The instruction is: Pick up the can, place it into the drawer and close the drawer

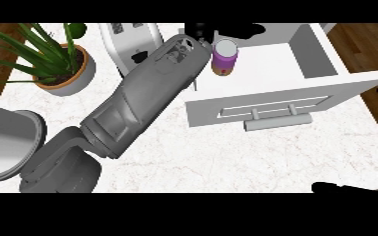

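Here, nearest to us at the lower right edge, we see a sliver of our right hand (341, 187), a black shape resting low on the white marbled worktop (221, 160); too little of it shows, and we cannot tell whether it is open or shut. At the lower left, our grey left forearm (140, 100) comes in and runs up and to the right across the worktop, wide at the elbow and narrowing toward the wrist. Beside the elbow, at the left edge, stands a tall grey cylinder with a dark round base, partly cut off by the frame.

Farther on, to the right of the forearm, stands the open white drawer (258, 107), its flat front panel facing us with a pale bar handle (277, 122) below the recessed panel. The drawer's inside is a plain white box with a raised side wall on the right.

Inside that drawer, near its back left corner, the purple can with a pale lid (224, 57) stands upright. Our left hand (198, 30) shows just beside it, black, at the end of the wrist; the top edge of the picture cuts it off, so we cannot tell whether it holds the can or how far it is open.

At the far left sits a green spiky plant in a round grey-and-terracotta pot (66, 72). Behind the forearm stands a white toaster-like appliance (133, 40).
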Tool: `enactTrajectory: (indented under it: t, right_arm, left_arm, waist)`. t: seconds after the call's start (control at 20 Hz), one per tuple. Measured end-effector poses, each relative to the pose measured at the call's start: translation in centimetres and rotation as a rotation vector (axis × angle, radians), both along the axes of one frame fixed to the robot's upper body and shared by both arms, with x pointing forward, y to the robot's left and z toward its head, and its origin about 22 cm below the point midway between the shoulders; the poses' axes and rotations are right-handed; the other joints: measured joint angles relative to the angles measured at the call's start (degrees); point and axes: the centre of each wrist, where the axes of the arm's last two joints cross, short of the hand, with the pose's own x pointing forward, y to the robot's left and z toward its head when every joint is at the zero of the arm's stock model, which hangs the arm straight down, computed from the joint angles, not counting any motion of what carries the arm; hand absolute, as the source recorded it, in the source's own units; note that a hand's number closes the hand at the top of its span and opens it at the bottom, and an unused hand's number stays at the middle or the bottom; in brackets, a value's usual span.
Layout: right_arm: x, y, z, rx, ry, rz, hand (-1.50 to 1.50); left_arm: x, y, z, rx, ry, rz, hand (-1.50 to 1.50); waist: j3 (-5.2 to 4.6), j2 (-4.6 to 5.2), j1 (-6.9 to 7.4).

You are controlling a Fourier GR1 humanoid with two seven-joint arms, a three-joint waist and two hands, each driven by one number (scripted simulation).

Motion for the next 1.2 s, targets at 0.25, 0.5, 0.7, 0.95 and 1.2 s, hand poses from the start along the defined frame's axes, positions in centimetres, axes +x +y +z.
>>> enactTrajectory:
  t: [0.25, 0.5, 0.7, 0.95, 1.2]
  right_arm:
    - [0.6, 0.7, 0.7, -0.135, -0.039, -0.005, -1.5]
    - [1.5, 1.4, 1.1, -0.312, -0.053, -0.037, -1.5]
    - [2.8, 2.5, 0.1, -0.46, -0.044, -0.076, -1.5]
    - [4.9, 4.2, -2.0, -0.621, -0.007, -0.105, -1.5]
    - [6.6, 5.0, -5.2, -0.748, 0.032, -0.148, -1.5]
  left_arm:
    - [-0.2, -0.5, 0.9, -0.056, -0.022, -0.008, -1.5]
    - [-0.4, -0.9, 1.5, -0.072, -0.045, -0.001, -1.5]
    - [-0.6, -1.3, 2.1, -0.074, -0.052, -0.005, -1.5]
    - [-0.9, -1.6, 2.2, -0.088, -0.035, -0.01, -1.5]
    - [-0.8, -0.9, 2.6, -0.087, -0.023, -0.003, -1.5]
  waist:
    - [-0.02, -0.14, 1.12]
    - [-0.03, -0.44, 2.35]
    - [-0.05, -0.78, 4.05]
    - [-0.07, -1.19, 5.79]
    - [-0.07, -1.61, 7.14]
